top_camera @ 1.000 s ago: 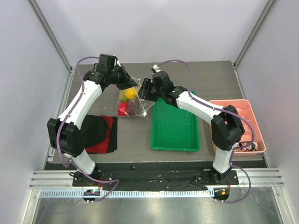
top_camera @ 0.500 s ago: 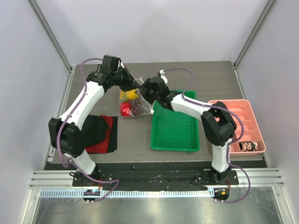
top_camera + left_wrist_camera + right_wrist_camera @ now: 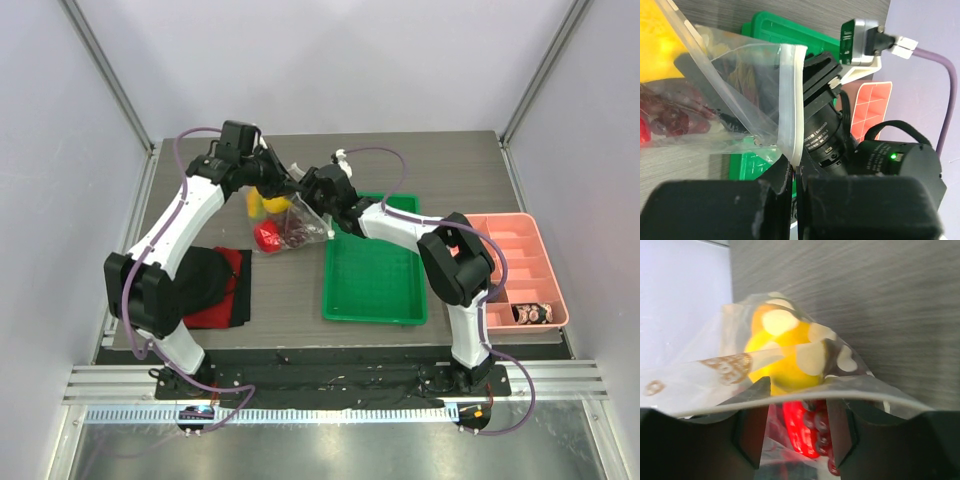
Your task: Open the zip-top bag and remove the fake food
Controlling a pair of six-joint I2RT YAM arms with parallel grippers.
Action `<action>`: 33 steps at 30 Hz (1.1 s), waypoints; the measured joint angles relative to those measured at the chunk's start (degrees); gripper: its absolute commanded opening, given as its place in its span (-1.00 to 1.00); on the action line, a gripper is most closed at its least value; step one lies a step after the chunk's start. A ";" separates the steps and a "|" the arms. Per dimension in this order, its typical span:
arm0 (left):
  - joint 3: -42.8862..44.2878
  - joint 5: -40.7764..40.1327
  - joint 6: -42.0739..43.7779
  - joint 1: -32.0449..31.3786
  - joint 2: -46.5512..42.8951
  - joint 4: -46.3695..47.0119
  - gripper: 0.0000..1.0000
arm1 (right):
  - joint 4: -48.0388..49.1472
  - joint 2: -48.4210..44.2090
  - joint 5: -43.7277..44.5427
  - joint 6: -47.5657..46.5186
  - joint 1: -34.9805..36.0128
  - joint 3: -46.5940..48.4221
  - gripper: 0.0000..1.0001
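Just left of the green tray (image 3: 375, 275), the left end effector (image 3: 795, 172) is clamping the zip strip of the zip-top bag (image 3: 297, 228), holding its mouth up. The right end effector (image 3: 797, 415), jaws parted, is probing that mouth, seemingly to spread it. The fake food (image 3: 267, 236) is lying inside.

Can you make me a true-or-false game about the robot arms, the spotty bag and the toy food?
1. The fake food is inside the zip-top bag. True.
2. The left gripper pinches the bag's zip strip. True.
3. The yellow piece lies in the green tray. False: it is in the bag.
4. The right gripper is shut tight. False: its jaws stand apart, right at the bag.
5. The red cloth lies right of the green tray. False: it lies to the tray's left, by the left arm.
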 measured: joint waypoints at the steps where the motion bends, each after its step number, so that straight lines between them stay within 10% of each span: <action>1: -0.13 0.07 0.00 0.00 -0.11 -0.02 -1.00 | 0.90 0.02 -0.26 -0.26 -0.02 0.00 -0.28; 13: -1.95 0.09 0.63 0.02 -1.84 -0.33 -1.00 | 4.72 0.11 -3.17 -4.00 -0.28 -0.35 -0.97; 33: -2.10 -5.07 1.31 1.40 -2.67 -3.96 -1.00 | -15.76 -21.27 -4.11 -24.33 0.13 -1.03 -0.97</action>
